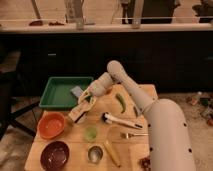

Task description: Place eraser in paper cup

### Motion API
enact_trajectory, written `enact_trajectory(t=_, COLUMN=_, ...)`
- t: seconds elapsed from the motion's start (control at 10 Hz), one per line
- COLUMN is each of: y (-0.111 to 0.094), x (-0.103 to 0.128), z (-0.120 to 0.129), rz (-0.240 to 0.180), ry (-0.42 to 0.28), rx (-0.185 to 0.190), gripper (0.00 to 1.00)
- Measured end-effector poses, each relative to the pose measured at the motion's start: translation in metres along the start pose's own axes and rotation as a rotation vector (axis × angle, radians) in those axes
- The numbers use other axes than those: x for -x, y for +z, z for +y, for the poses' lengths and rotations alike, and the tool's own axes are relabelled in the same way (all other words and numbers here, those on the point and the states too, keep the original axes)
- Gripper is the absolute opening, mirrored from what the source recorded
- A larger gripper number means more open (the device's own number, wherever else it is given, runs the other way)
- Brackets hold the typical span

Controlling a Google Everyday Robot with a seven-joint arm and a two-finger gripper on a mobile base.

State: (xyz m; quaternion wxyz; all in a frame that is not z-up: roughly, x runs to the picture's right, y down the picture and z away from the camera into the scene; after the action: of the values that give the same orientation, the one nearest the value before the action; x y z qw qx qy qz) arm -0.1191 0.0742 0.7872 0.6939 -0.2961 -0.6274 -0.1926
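Eraser and paper cup are both things we cannot pick out with any certainty here; the pale shape under the arm's tip may be either, and we cannot tell which. The gripper [79, 113] hangs low over the wooden table [142, 92], just right of the orange bowl [51, 125] and just below the front edge of the green tray [62, 93]. Whether it is spread, pressed together or pinching something, we cannot tell. A grey-blue sponge [76, 91] lies in the tray's right part. Below the gripper stands a translucent green cup [90, 133], then a shiny metal cup [95, 153] nearer the front edge. A dark red bowl [55, 155] sits front left. To the right lie a white-handled brush [120, 120], a fork [133, 134], a green pepper [120, 101] and a yellow banana [112, 152].
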Motion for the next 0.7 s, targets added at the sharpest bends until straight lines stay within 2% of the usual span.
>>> enact_trajectory(t=0.5, y=0.0011, x=0.0001, z=-0.0008, rz=0.0, ry=-0.001, rx=0.001, gripper=0.74)
enact_trajectory(t=0.7, y=0.001, x=0.0003, z=-0.0005, rz=-0.001, ry=-0.001, rx=0.002, gripper=0.8)
